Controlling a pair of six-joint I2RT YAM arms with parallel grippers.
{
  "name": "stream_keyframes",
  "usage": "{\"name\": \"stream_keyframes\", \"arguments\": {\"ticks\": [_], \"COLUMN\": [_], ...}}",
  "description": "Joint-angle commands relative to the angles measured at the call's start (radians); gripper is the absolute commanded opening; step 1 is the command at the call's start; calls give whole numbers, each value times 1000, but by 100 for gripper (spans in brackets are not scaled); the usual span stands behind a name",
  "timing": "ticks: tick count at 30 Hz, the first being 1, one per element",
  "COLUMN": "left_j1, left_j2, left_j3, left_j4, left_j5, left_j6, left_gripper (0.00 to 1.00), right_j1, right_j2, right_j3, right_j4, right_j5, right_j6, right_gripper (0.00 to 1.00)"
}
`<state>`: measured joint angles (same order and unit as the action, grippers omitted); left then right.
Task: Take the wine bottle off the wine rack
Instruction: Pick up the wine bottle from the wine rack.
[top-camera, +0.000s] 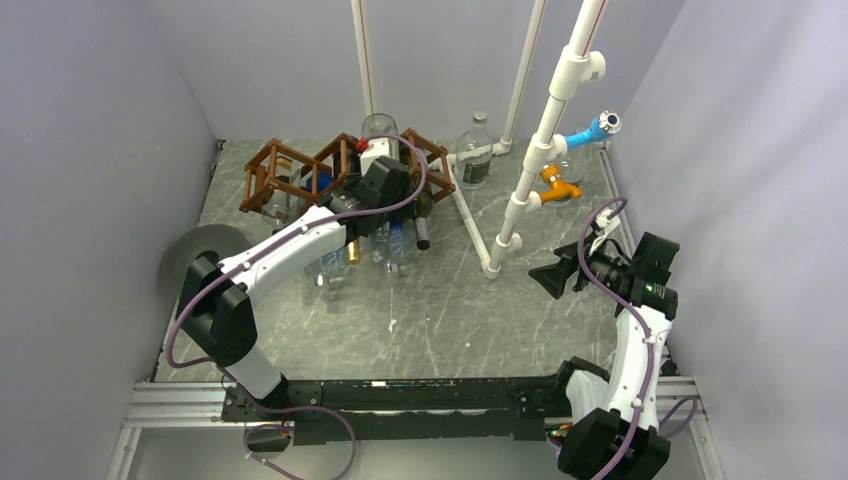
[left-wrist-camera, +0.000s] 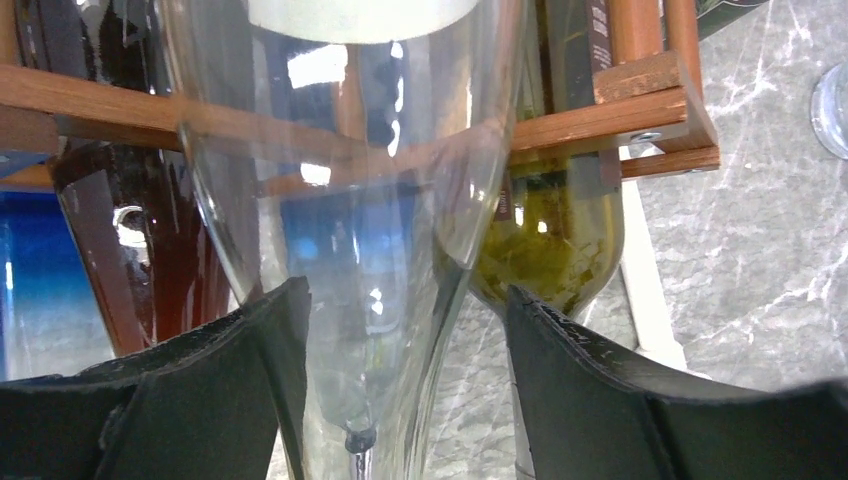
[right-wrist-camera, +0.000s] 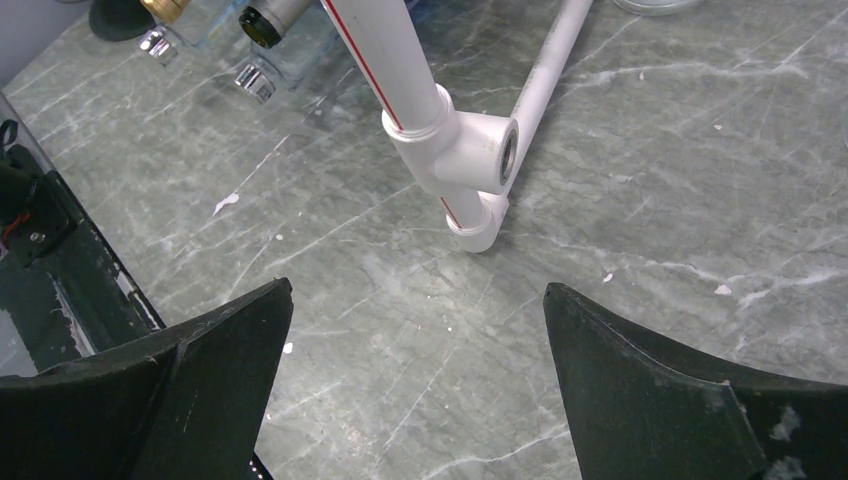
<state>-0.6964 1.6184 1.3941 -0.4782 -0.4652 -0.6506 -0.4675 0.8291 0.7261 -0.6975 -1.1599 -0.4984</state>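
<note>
The wine rack (left-wrist-camera: 620, 115) is brown stained wood with visible grain and a dull satin finish. A bright metal screw head (left-wrist-camera: 645, 135) sits in one joint. The clear bottle (left-wrist-camera: 370, 230) is smooth, glossy, transparent glass. The green bottle (left-wrist-camera: 555, 250) is glossy olive glass. The desk (right-wrist-camera: 650, 200) has a smooth grey-green, marble-patterned surface with white veins. The pipe frame (right-wrist-camera: 400, 70) is smooth white plastic. The left gripper (left-wrist-camera: 405, 320) and right gripper (right-wrist-camera: 418, 310) have matt black fingers (right-wrist-camera: 650, 390) with slightly rough edges.
</note>
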Motion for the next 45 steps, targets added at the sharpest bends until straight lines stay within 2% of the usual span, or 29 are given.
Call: {"name": "stream_keyframes", "arguments": {"ticks": [1,10,18,24,29,32,34,36,41,45], "left_j1": [0,-1,-1,-1,-1,-2,-1,-1,-2,-1], "left_j2": [-44,-83,-95,-102,-108,-115,-118,-118,-105,-96], "left_j3": [-10,-23,-24,-27,-36,-43,-49,-52,-45,-41], "left_j4": [-4,-6,-5,0,12,25,31,34,26,25], "left_j5": [3,6,7,4,5,5,4,-2,-14,-11], "left_j6": [-6,-14,-17,-12,-12,-10,-8,-9,-24,-30], "left_gripper": [75,66,46,35,30,19,15,17,38,45], "right_j1": [5,6,6,7,7,7,8,8,8,9], "right_j2": [-7,-6,-6,-8,-7,-8,-10,-9,-10,-9], "right_j3": [1,3,4,4,4,4,4,4,4,4], "right_j4": [31,27,24,22,21,21,20,20,20,20], "right_j5": [-7,-5,-3,-4,-4,-4,-4,-2,-2,-1], "right_j6": [-27,-31,-36,-38,-39,-40,-40,-41,-42,-43], "right_gripper": [100,100,100,100,100,100,100,100,100,100]}}
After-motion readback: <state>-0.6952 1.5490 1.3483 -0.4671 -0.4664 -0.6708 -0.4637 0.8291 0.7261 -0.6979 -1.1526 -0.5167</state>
